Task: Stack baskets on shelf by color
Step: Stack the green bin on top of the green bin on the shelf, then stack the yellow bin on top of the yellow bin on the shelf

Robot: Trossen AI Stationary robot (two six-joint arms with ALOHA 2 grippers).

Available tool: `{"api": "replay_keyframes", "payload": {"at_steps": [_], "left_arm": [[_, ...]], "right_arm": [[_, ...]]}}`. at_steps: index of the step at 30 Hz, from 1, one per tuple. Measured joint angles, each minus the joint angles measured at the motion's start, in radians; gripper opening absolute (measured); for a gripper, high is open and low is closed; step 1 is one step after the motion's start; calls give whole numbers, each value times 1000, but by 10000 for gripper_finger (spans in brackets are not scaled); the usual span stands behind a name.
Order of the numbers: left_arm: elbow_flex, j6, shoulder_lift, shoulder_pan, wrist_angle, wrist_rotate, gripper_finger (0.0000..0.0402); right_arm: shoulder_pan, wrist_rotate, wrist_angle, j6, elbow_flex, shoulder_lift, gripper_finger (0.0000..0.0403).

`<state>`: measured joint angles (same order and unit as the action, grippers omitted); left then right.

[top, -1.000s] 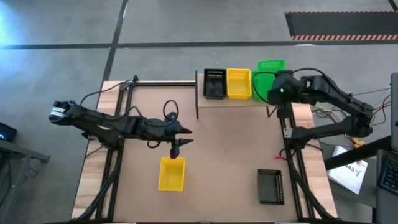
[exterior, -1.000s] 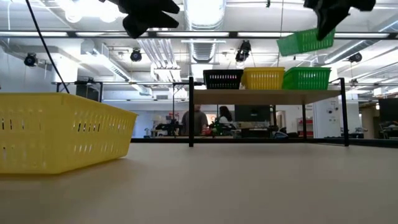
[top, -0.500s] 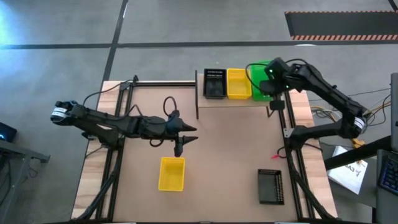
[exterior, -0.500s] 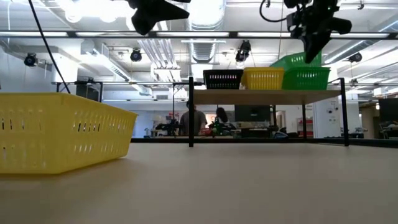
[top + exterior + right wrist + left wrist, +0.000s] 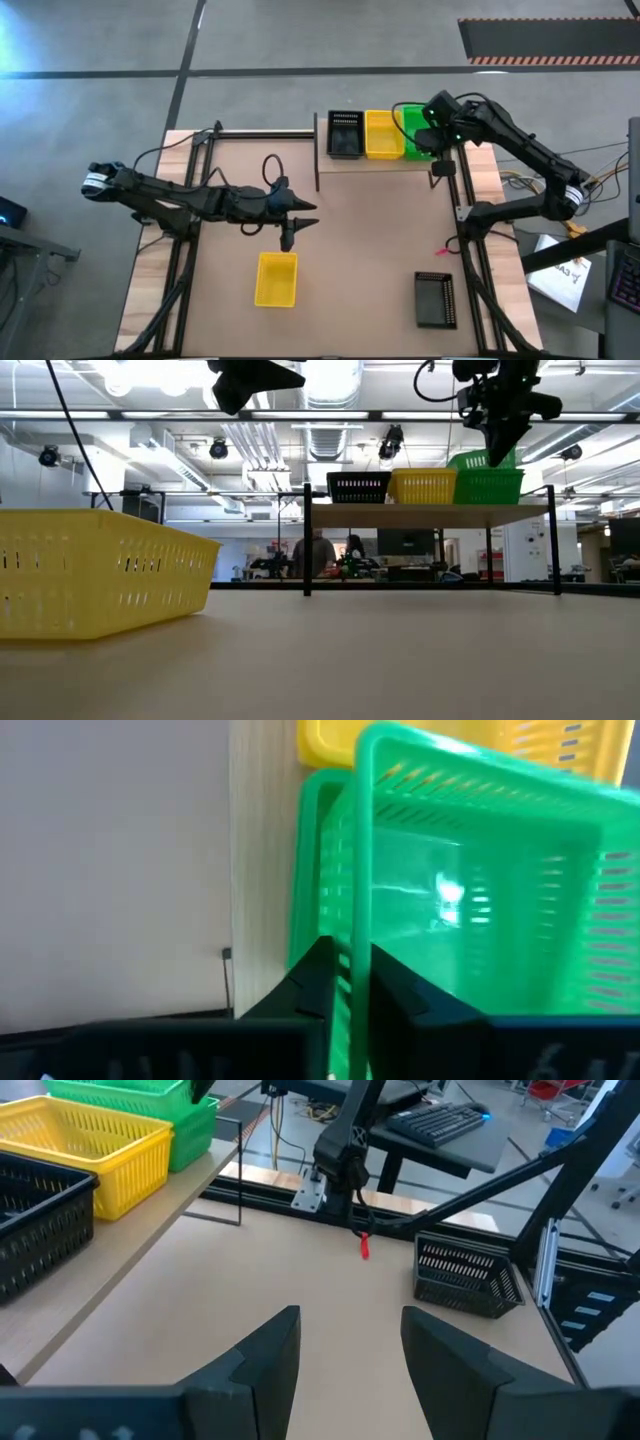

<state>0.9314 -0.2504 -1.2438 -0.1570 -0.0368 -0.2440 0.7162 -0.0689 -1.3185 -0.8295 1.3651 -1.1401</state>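
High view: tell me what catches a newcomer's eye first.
The right gripper at the shelf, its jaws pinching the wall of a green basket nested crookedly in another green one. Then the yellow basket alone on the table, lower down and to the left of the waiting left gripper.

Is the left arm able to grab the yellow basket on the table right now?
Probably yes. The left hand hangs part open, high up behind and to the right of the bright yellow slotted plastic basket, with nothing between them. The bare wooden table around it leaves room to come down.
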Motion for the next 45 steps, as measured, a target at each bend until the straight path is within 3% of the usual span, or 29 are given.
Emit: {"api": "replay_keyframes", "payload": {"at_steps": [13, 15, 19, 22, 26, 30, 38, 42, 45], "left_arm": [[0, -1, 0, 0, 0, 0, 160], [0, -2, 0, 0, 0, 0, 160], [4, -4, 1, 0, 15, 1, 160], [35, -6, 1, 0, 159, 25, 160], [87, -7, 1, -3, 443, 140, 160], [123, -6, 3, -39, 581, 255, 160], [58, -159, 2, -209, 567, 371, 160], [-35, -376, 2, -301, 467, 378, 160], [-79, -397, 1, -342, 437, 387, 160]], "right_arm": [[0, -4, 28, -4, 28, 54, 170], [-1, -8, 24, 64, 45, 67, 178], [-43, -2, 25, 360, 71, 84, 178], [-135, 18, 22, 578, 63, 93, 174], [-330, 15, 34, 802, 31, 99, 171], [-556, -97, 98, 1012, -24, 96, 170], [-948, -357, 202, 1432, -135, 29, 170], [-1058, -387, 204, 1577, -141, -62, 170], [-1110, -399, 204, 1641, -126, -139, 170]]}}
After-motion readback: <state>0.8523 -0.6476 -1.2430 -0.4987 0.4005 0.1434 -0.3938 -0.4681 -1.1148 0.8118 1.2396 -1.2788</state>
